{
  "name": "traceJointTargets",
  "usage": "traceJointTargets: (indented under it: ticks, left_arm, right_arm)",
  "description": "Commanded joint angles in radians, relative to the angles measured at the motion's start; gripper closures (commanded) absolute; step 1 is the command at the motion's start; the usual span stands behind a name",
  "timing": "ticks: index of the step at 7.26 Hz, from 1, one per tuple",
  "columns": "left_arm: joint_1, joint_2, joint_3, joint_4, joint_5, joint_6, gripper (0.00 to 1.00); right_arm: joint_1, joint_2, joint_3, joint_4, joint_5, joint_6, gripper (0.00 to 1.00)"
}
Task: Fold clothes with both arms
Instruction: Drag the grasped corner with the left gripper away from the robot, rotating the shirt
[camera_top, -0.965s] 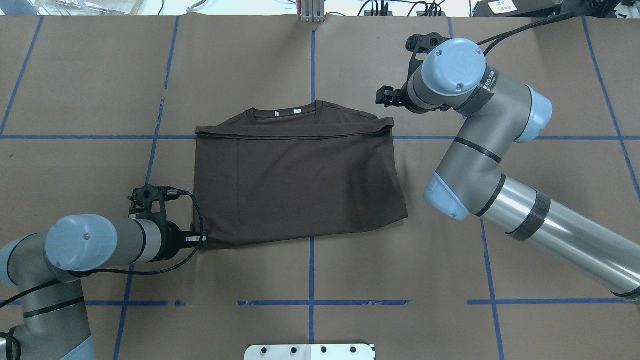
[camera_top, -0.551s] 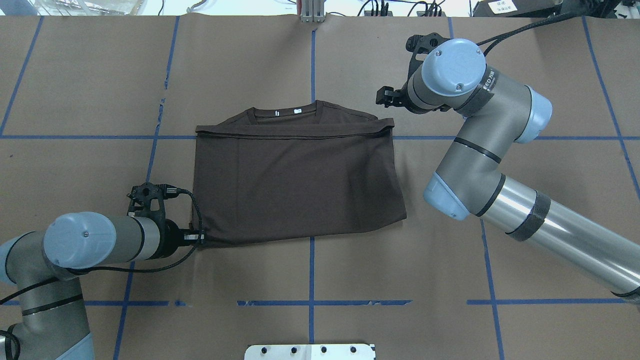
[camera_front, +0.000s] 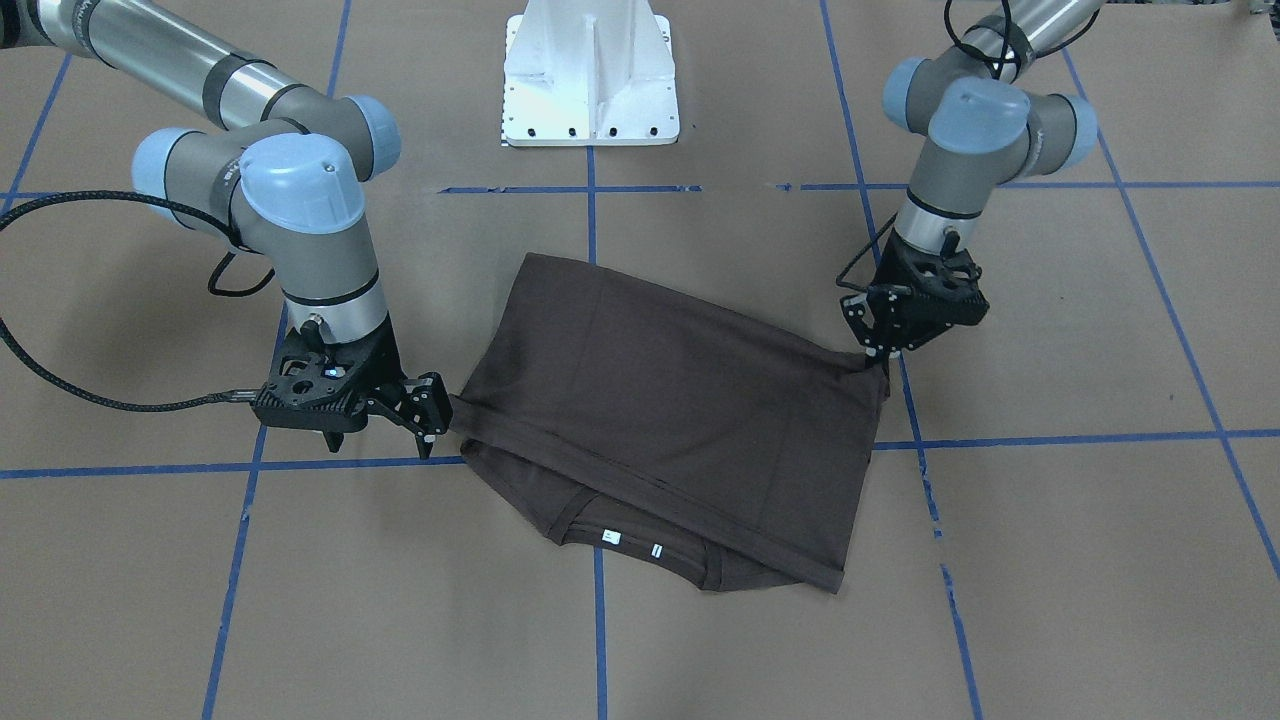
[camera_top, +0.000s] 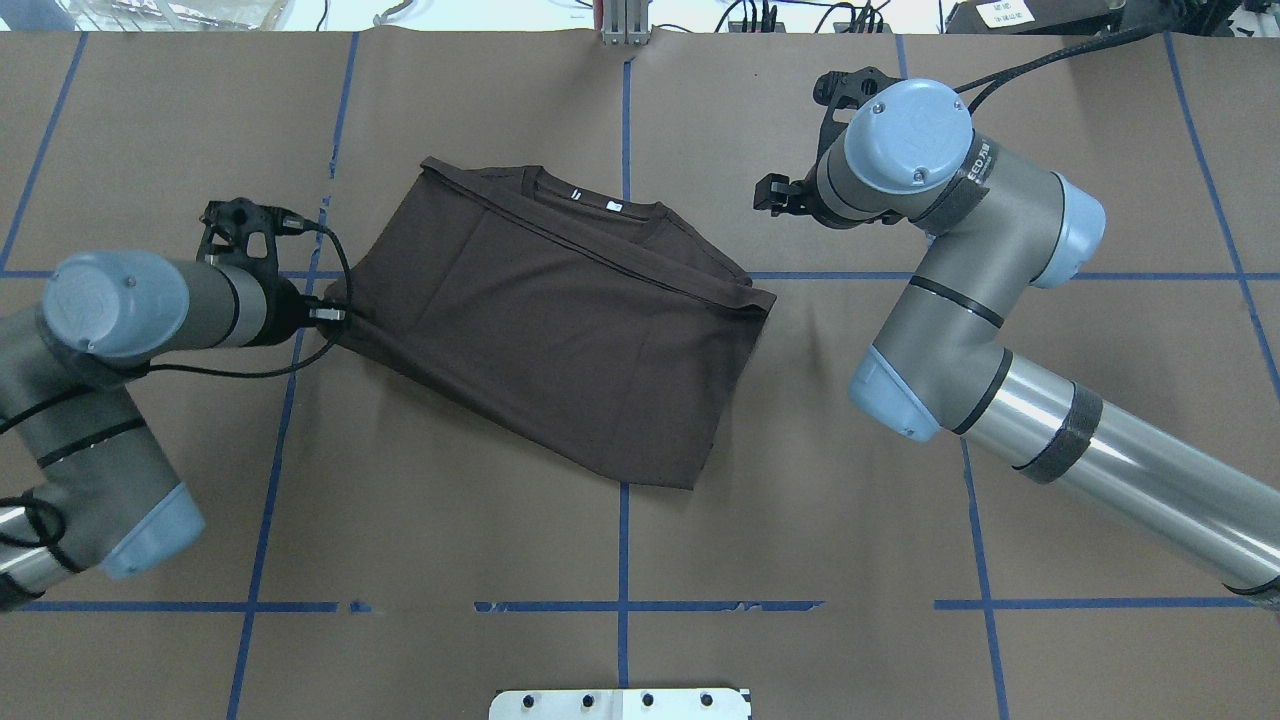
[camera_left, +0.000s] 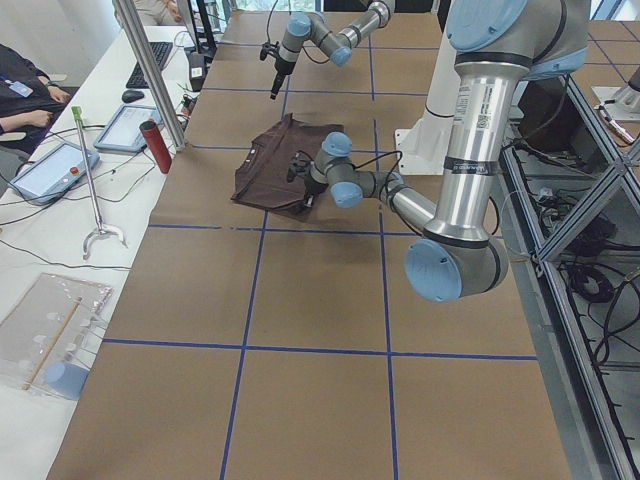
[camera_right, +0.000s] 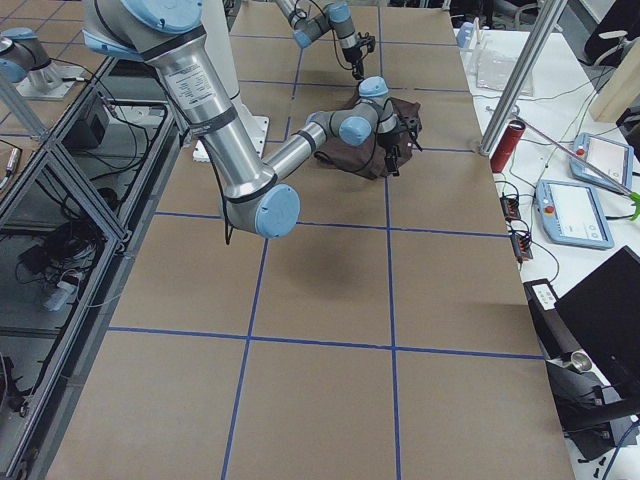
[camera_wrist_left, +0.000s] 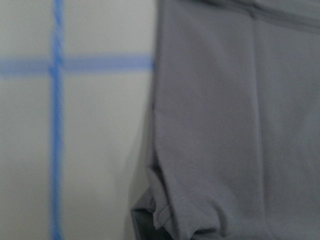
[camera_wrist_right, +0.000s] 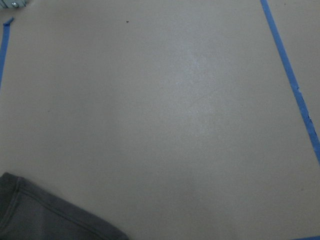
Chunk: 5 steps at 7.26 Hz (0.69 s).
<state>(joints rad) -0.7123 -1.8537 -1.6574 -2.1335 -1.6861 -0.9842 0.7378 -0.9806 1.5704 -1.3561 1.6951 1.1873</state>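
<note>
The dark brown T-shirt (camera_top: 560, 310) lies folded and skewed on the brown table paper, its collar and white tags (camera_top: 590, 200) at the far edge. My left gripper (camera_top: 335, 313) is shut on the shirt's left corner, which shows bunched at the bottom of the left wrist view (camera_wrist_left: 165, 210). In the front-facing view this gripper (camera_front: 880, 355) stands at the shirt's (camera_front: 680, 400) right corner. My right gripper (camera_front: 433, 412) is open just off the shirt's other side, nothing between its fingers. It hangs over bare paper (camera_top: 768, 195). Its wrist view catches only a shirt corner (camera_wrist_right: 45, 215).
The white pedestal base (camera_front: 590, 75) stands at the robot's side of the table. Blue tape lines (camera_top: 624, 120) grid the paper. Beside the table's far side are a metal post (camera_left: 150, 70), a red cylinder (camera_left: 155, 147), tablets and a seated person (camera_left: 20, 90).
My left gripper has moved away from the robot and leftward, dragging the shirt's corner with it. The shirt has swung round and now lies skewed. The right arm has stayed put.
</note>
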Motion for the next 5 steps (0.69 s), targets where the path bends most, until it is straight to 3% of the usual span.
traceJointTargets:
  ticks: [1,4,5]
  left_arm:
    - [-0.126,-0.248,0.324,-0.014,0.002,0.050,1.00]
    - [-0.193,-0.589,0.780,-0.113,0.035,0.088,1.00]
    - [-0.214,-0.582,0.788,-0.159,0.029,0.090,0.98]
  right_arm:
    - [0.000,-0.006,-0.001,0.000,0.000,-0.002,0.00]
    - [0.005,-0.004,0.007,-0.001,0.003,0.000,0.00]
    - [0.002,-0.003,0.007,-0.002,0.003,0.002,0.00]
